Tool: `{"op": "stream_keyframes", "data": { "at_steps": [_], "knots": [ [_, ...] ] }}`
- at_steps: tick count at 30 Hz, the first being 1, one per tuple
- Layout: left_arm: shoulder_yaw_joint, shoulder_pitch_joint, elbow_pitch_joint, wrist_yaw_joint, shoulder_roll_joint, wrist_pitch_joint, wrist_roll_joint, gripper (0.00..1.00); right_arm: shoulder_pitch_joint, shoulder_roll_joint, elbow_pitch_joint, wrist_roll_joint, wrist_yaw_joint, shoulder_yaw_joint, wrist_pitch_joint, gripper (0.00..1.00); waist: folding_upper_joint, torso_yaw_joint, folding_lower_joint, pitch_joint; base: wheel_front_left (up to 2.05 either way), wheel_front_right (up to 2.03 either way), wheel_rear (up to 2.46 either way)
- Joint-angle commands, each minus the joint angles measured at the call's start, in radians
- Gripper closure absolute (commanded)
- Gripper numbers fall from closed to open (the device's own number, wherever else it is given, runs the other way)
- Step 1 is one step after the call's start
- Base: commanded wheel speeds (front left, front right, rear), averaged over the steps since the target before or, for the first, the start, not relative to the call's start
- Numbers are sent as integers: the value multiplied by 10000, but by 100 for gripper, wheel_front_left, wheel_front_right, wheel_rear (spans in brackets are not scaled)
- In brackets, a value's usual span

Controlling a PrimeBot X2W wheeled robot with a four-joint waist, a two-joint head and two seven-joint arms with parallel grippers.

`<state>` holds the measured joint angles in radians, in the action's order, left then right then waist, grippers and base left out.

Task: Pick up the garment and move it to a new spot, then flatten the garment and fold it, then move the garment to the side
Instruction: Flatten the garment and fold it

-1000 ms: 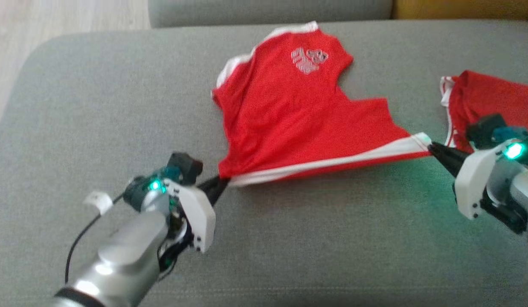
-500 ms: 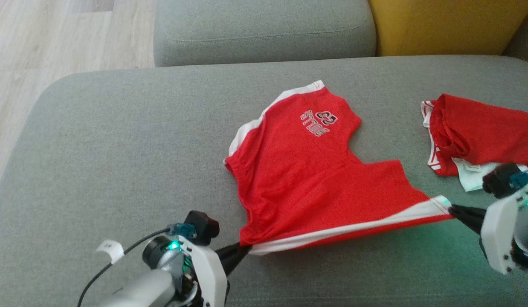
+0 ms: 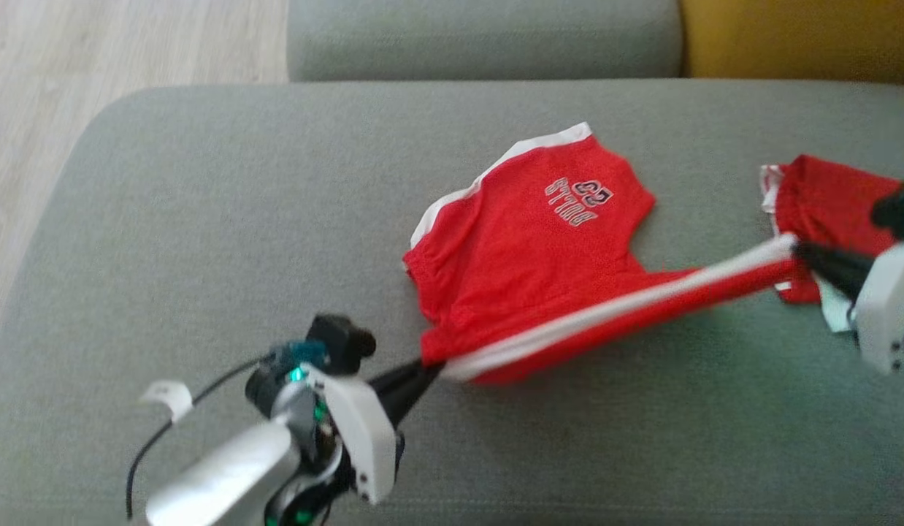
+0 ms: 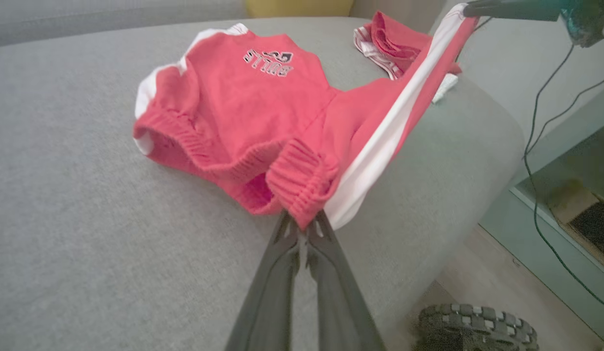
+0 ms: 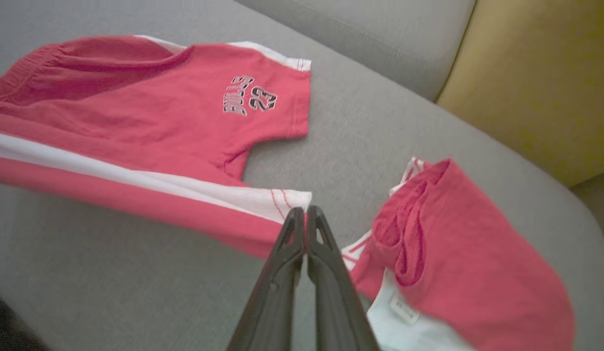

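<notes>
Left fingers (image 3: 408, 380) pinch the shorts' (image 3: 525, 256) waistband (image 4: 302, 185) low, right fingers (image 3: 832, 264) clamp the hem (image 5: 287, 200) higher, white stripe (image 3: 605, 314) taut; bare sofa (image 3: 204, 219) leftward, red garment (image 3: 824, 197) at right.

Wide bare cushion (image 3: 204, 241) lies open left of the garment (image 3: 525, 263); a second red heap (image 3: 824, 197) crowds its right.

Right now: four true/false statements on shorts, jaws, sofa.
1. Left jaws are shut on the ribbed waistband of the red white-striped fabric shorts. True.
2. Right jaws hang open above the shorts. False: shut on the white-striped hem corner.
3. A second red fabric garment lies beside them on the grey upholstered sofa cushion. True.
4. The shorts lie fully flat. False: their striped edge is stretched and lifted between the jaws.
</notes>
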<state>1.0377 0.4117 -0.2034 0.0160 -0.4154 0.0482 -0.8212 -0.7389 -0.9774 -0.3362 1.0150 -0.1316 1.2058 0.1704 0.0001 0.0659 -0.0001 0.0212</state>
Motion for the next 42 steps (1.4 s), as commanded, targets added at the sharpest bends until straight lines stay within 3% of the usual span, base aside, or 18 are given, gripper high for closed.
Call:
{"op": "stream_keyframes", "data": {
  "at_steps": [1, 11, 22, 36, 38, 39, 41, 42],
  "knots": [
    [-624, 987, 349, -118, -158, -73, -1, 100, -493, -204, -45, -294, 9, -346, -64, 100, -1, 294, 1, 391, 0, 0, 0],
    [-1101, 2412, -158, -63, 549, -172, -4, 100, -2393, 253, -687, -1206, 9, -644, -23, 100, -1, 1094, 1, 1841, 0, 0, 0],
    [-1467, 4435, -2335, 242, 1809, -592, 125, 100, -4891, 857, -1930, -2050, 9, -18, 32, 100, -1, 1872, 1, 3577, 0, 0, 0],
    [-1516, 6036, -4962, 616, 3114, -1272, 167, 98, -6486, 1321, -3329, -2936, 9, 647, -396, 100, -1, 2339, 1, 4832, 0, 0, 0],
    [-1488, 6220, -5264, 649, 3239, -1351, 167, 52, -6609, 1400, -3492, -3061, 9, 676, -511, 100, -1, 2378, 1, 4970, 0, 0, 0],
    [-1476, 6309, -5417, 647, 3293, -1400, 177, 2, -6668, 1446, -3572, -3118, 9, 687, -583, 100, -1, 2396, 1, 5034, 0, 0, 0],
    [-1458, 6455, -5722, 615, 3388, -1516, 187, 0, -6762, 1564, -3774, -3161, 9, 700, -775, 100, -1, 2425, 1, 5126, 0, 0, 0],
    [-1448, 6511, -5867, 597, 3428, -1587, 190, 0, -6790, 1636, -3891, -3165, 9, 704, -880, 57, -1, 2430, 1, 5154, 0, 0, 0]
  ]
}}
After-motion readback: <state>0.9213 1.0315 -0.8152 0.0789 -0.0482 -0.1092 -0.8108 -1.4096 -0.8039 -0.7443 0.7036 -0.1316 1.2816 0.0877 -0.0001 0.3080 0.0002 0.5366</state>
